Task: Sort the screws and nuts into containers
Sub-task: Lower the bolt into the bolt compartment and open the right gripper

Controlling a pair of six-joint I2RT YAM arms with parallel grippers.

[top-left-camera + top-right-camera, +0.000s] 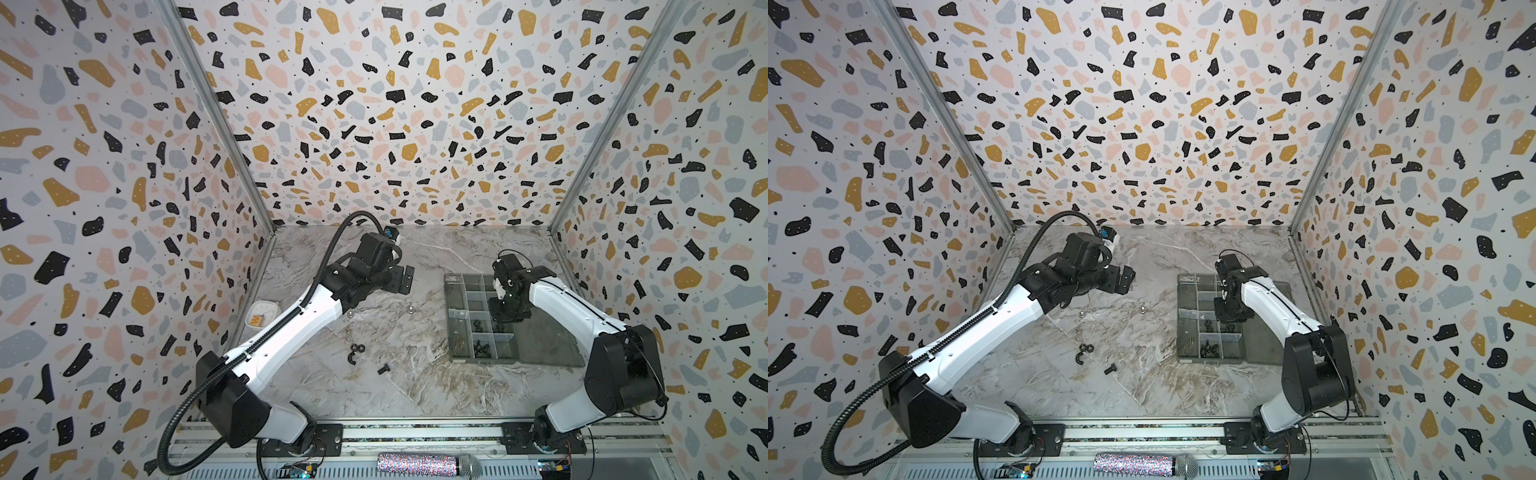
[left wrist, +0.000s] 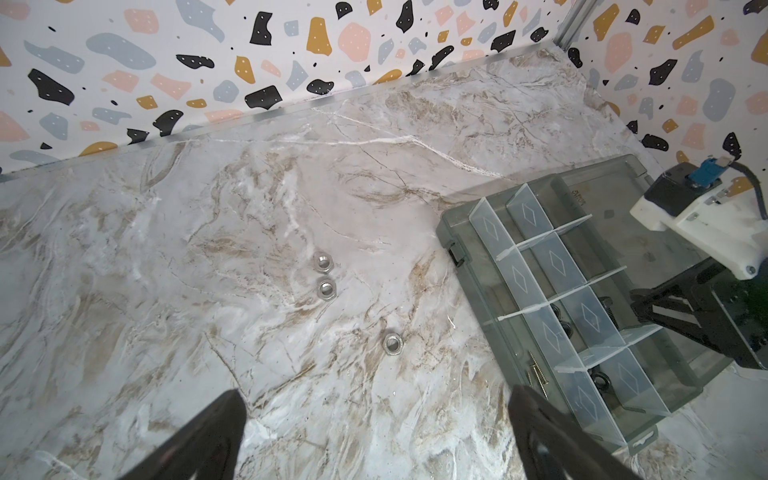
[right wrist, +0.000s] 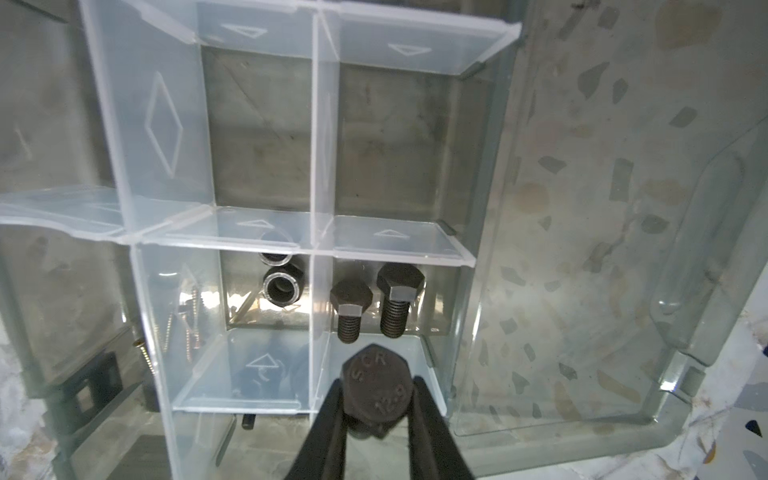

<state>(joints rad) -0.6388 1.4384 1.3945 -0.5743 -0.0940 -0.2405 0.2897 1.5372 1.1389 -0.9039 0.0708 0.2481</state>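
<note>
Showing, at nine o'clock against the wall, a white dish (image 1: 266, 304) standing clear of the work. Showing the left pincer (image 1: 405, 279) hanging wide and empty above the bench (image 1: 415, 395) toward twelve o'clock of centre, with silver nuts (image 2: 326, 287) lying loose near it, well apart from the organiser box (image 1: 449, 320). Leaving, at seven o'clock of centre, two black nuts and two black bolts (image 1: 383, 368) unsorted. Placing the box at three o'clock, lid (image 1: 548, 349) lying open flat on its three-o'clock side.

Showing the right pincer (image 3: 377, 409) clamping narrow on a hex bolt (image 3: 380, 382), head toward the wrist camera, shank hidden behind it, long axis judged near upright. Locating the target compartment (image 3: 436, 299) just beyond the tip, already carrying two bolts (image 3: 397, 297) side by side, with black nuts (image 3: 280, 286) next door behind a clear divider (image 3: 320, 166). Judging release as the step in hand and the right arm as the nearer by far.

Offering a smooth marble-patterned surface, walled in terrazzo print on three sides.
</note>
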